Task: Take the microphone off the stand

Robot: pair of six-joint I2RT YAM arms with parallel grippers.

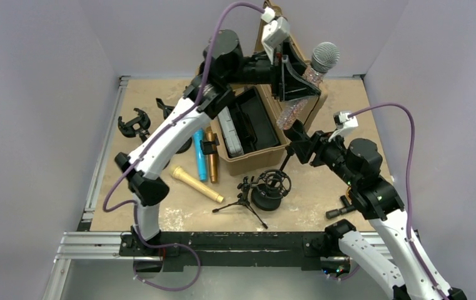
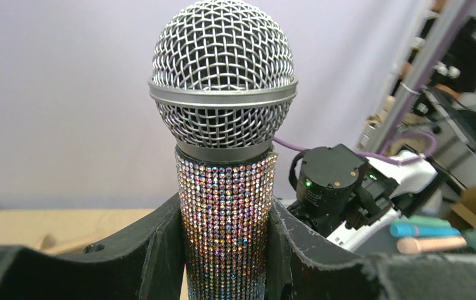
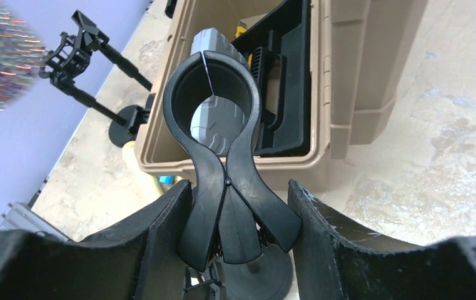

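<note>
Microphone (image 2: 226, 206) is clamped by the left gripper (image 2: 224, 215) around its glittering body, just below the silver mesh head; both black fingers (image 2: 160, 250) are pressed against the body, so the jaws are closed only as far as its width allows. From above, it is seen held in the air over the far right corner of the tan case (image 1: 254, 161), tilted, head toward the back wall, lower end pointed down toward the right gripper (image 1: 296, 136). It is out of the clip (image 3: 222, 169); from the right wrist it is seen only as a blurred sparkling shape at the upper left.

Clip ring is seen closed and empty; its two handles are flanked by the right gripper's fingers (image 3: 323, 237), which are set partly apart; one handle is met by the left-hand finger, the other lies just beside its finger; whether the handles are being squeezed cannot be told. Round black base of the stand (image 3: 273, 269) is seen under the clip, on the table (image 3: 448, 162), close beside the case.

Spare microphones (image 1: 199, 156), blue, orange and cream, are laid on the table left of the case; a small tripod (image 1: 244, 201) is placed in front of it.
</note>
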